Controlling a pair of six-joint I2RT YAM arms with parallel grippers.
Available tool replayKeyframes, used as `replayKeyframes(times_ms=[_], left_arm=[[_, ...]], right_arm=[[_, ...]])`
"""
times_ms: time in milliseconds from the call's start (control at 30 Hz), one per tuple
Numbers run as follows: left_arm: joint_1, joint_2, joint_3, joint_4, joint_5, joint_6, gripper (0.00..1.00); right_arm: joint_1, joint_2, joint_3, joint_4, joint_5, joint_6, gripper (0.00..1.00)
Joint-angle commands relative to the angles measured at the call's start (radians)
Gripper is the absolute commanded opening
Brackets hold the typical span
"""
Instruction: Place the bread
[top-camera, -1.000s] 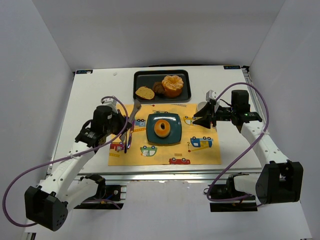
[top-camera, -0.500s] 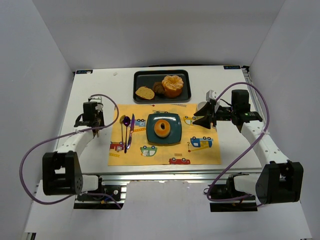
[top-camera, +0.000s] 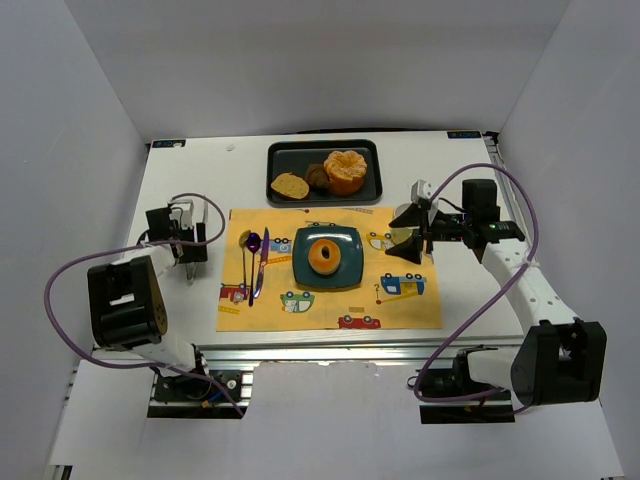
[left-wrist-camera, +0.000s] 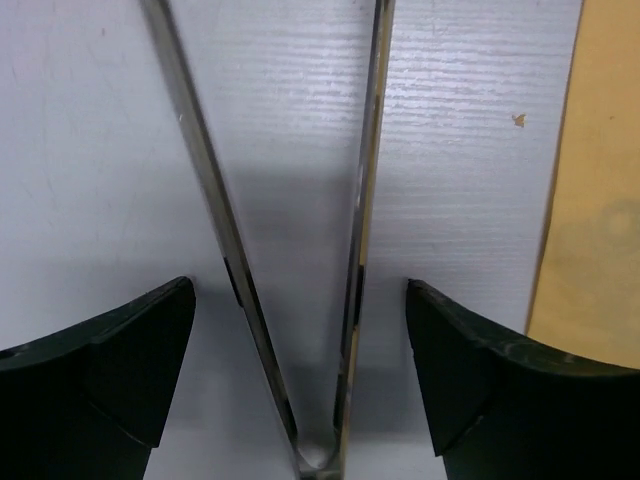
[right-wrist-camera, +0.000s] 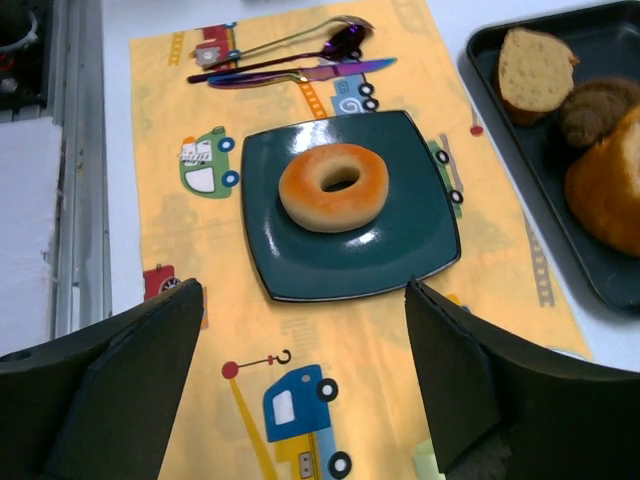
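The bread (top-camera: 325, 255) is a golden ring lying in the middle of the teal plate (top-camera: 303, 276) on the yellow placemat. In the right wrist view the bread (right-wrist-camera: 333, 187) rests on the plate (right-wrist-camera: 410, 245), well ahead of my right gripper (right-wrist-camera: 305, 375), which hangs open and empty over the mat. From above, the right gripper (top-camera: 408, 233) is right of the plate. My left gripper (top-camera: 188, 245) is at the table's left, off the mat. It is open, and metal tongs (left-wrist-camera: 365, 200) lie on the white table between its spread fingers (left-wrist-camera: 298, 300), untouched.
A black tray (top-camera: 372, 160) at the back holds a tan slice (top-camera: 290, 186), a brown piece and a round bread roll. A spoon and a knife (top-camera: 260, 262) lie on the placemat (top-camera: 400, 310) left of the plate. The mat's edge (left-wrist-camera: 590, 220) shows right of the tongs.
The left arm pulled back from the mat to the table's left side and opened, letting go of the tongs there. The right gripper opened wider in place. The bread stayed still.
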Motion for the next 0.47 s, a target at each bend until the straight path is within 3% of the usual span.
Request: replayKeyframes(times_ms=[0, 100, 167, 233, 433], left_arm=[[0.003, -0.036, -0.039, -0.071, 0.004, -0.014, 0.98], [0.004, -0.108, -0.035, -0.080, 0.013, -0.067, 0.98], [0.003, -0.186, -0.035, -0.074, 0.038, -0.117, 0.98], [0.004, -0.246, -0.041, -0.056, 0.055, -0.175, 0.98], [0.003, -0.499, -0.091, 0.027, 0.050, -0.385, 0.98]], right_arm=[[-0.001, 0.022, 0.048, 0.009, 0.051, 0.057, 0.89], [0.036, 0.024, 0.034, 0.135, 0.253, 0.271, 0.89], [0.079, 0.033, 0.050, 0.158, 0.452, 0.338, 0.89], [0.094, 0.048, 0.082, 0.160, 0.542, 0.399, 0.89], [0.111, 0.076, 0.114, 0.235, 0.504, 0.455, 0.90]])
